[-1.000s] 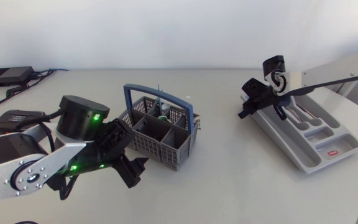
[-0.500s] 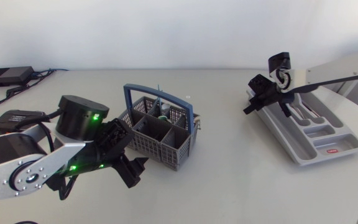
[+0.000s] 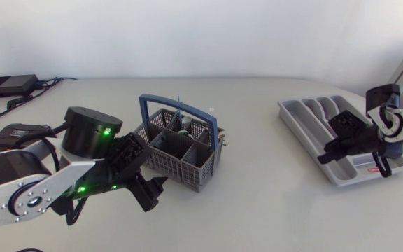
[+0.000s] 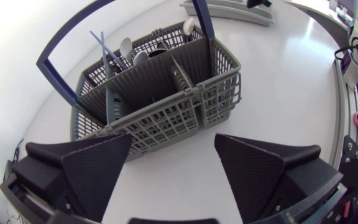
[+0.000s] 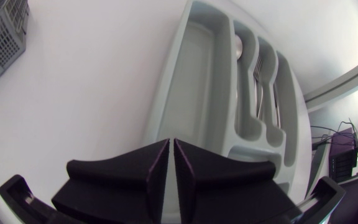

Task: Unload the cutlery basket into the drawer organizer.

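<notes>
The table (image 3: 257,203) carries everything. By my judgement the step in hand is shifting the drawer organizer into place with the closed right gripper. The left gripper (image 3: 149,192) hangs at 7 o'clock of the cutlery basket (image 3: 180,147), just beside its near wall, jaws spread wide with nothing between them. The right gripper (image 3: 327,155) hangs over the 5 o'clock end of the drawer organizer (image 3: 306,115), jaws pressed together and empty. To fetch a piece from the basket well later, the picking gripper should come down steeply over the occupied cells with its jaws parted; it should stay clear of the blue handle (image 3: 143,112) arching across the basket, pinch a single piece and lift straight up so the light basket does not ride along. The other arm could brace a wall.

The drawer organizer lies at 3 o'clock of the basket, well apart. In the right wrist view its wide long compartment (image 5: 197,81) is bare, while the narrow slots beside it hold a spoon (image 5: 238,43) and forks (image 5: 260,81). In the left wrist view, the basket's cells farthest from the gripper hold upright spoons (image 4: 126,46) and two thin blue sticks (image 4: 101,46); a near cell holds one dark piece I cannot identify.
</notes>
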